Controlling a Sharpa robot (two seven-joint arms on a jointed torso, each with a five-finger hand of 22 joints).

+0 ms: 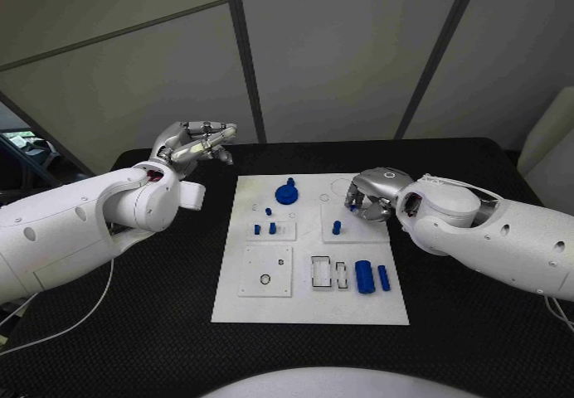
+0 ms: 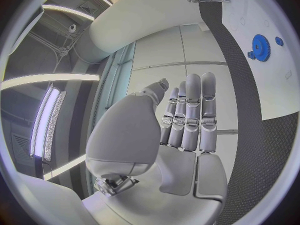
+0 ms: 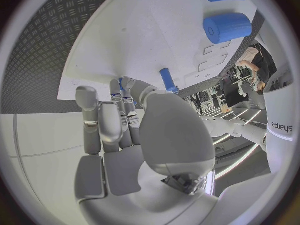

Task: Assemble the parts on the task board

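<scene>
The silver right hand (image 1: pixel 373 196) hovers with fingers closed on a short blue peg over the white task board (image 1: pixel 310 311) at its two o'clock corner, and should keep it firmly pinched, while the left hand (image 1: pixel 197 141) waits open at ten o'clock.

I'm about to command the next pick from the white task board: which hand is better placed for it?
Probably the left hand: the right one hovers over the white task board, beside a small upright blue peg. The left hand is raised over the black table, off the board's far left corner. Only the right hand holds anything, a small blue peg.
</scene>
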